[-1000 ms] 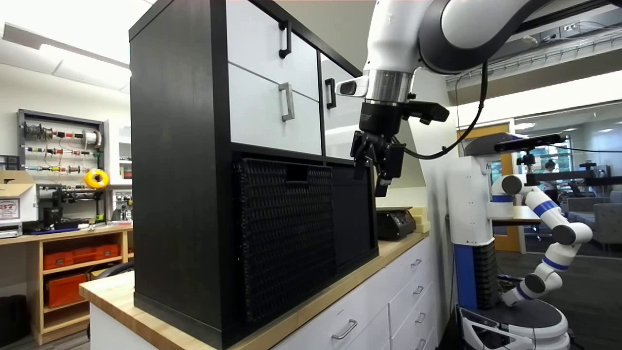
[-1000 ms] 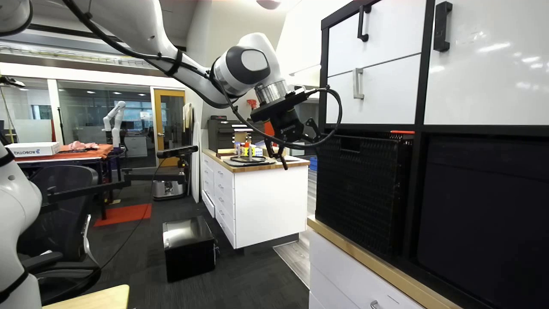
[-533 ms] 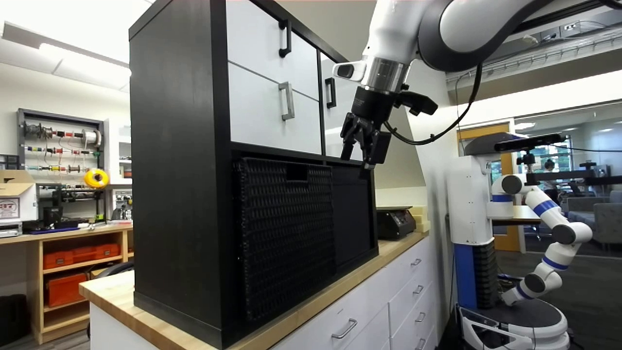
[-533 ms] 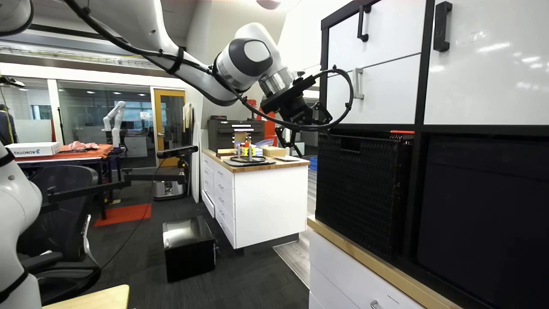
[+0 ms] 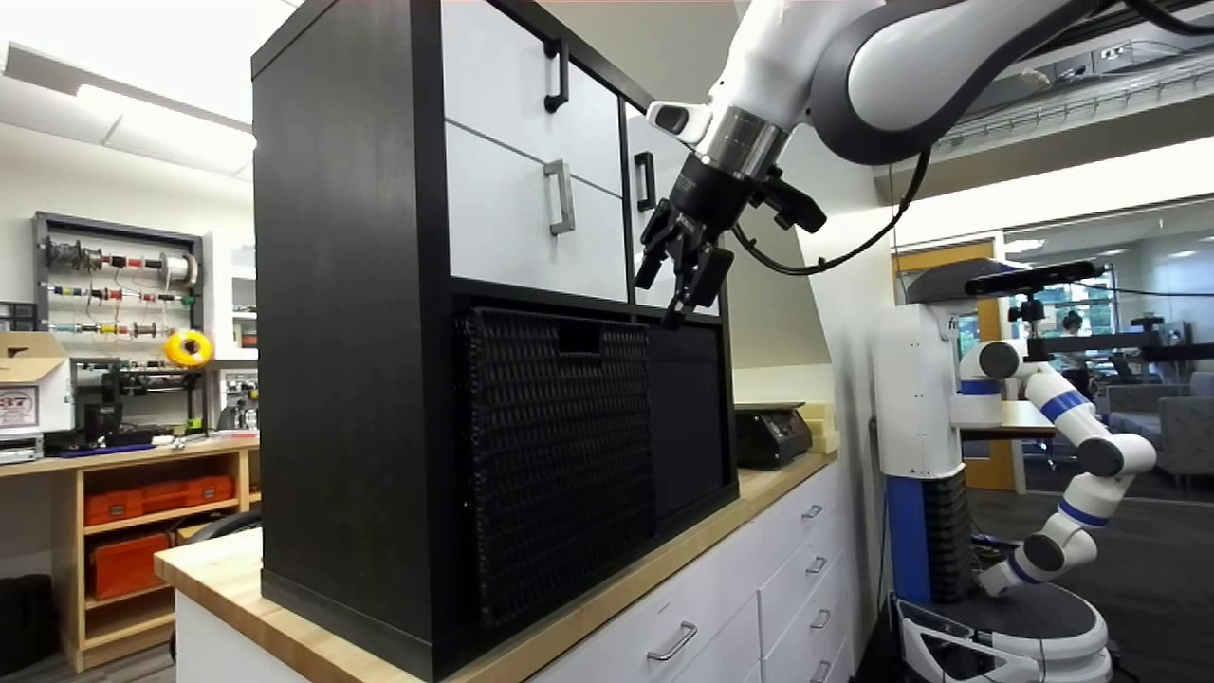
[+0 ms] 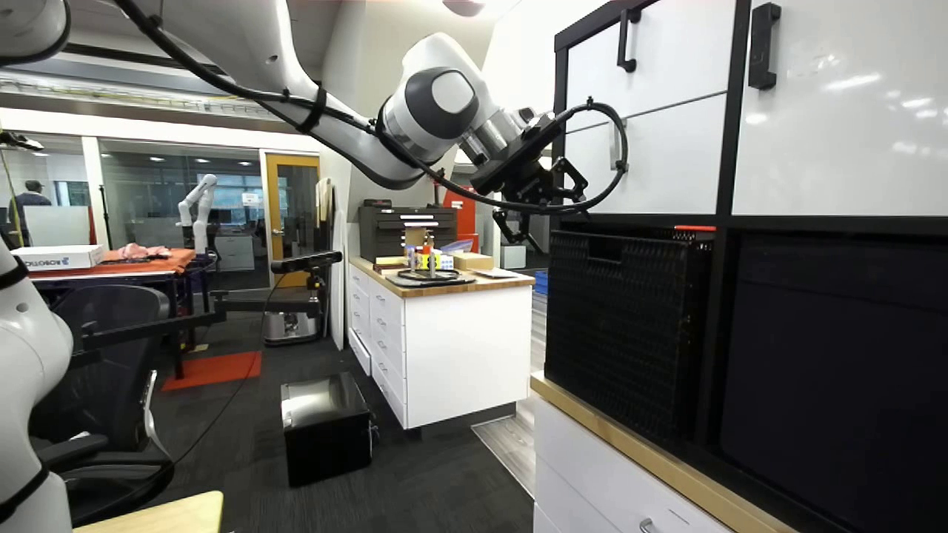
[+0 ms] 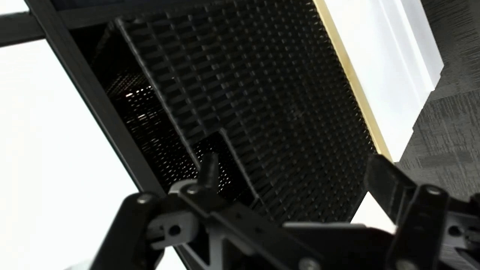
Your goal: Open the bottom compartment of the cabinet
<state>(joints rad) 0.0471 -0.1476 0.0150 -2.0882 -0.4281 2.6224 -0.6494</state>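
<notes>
The bottom compartment (image 5: 569, 455) is a black woven basket in the lower part of the black-framed cabinet (image 5: 337, 332). It shows in both exterior views (image 6: 615, 333); its front stands slightly out from the frame. Its handle notch (image 5: 579, 337) is at the top edge. My gripper (image 5: 661, 297) is open and empty, tilted down toward the cabinet, in front of and above the basket. In the wrist view the open gripper (image 7: 294, 165) spans the woven front (image 7: 285, 93); one finger overlaps the notch (image 7: 230, 176). I cannot tell whether it touches.
White upper doors (image 5: 531, 247) with protruding handles (image 5: 560, 197) are close to the gripper. A dark panel (image 6: 837, 370) fills the neighbouring lower bay. The cabinet stands on a wooden top (image 5: 607, 598) over white drawers. A cable loop (image 6: 618, 133) sticks out by the gripper.
My gripper has moved toward the cabinet and upward, and has tilted more to face the basket. It stays open. The bottom compartment has not moved.
</notes>
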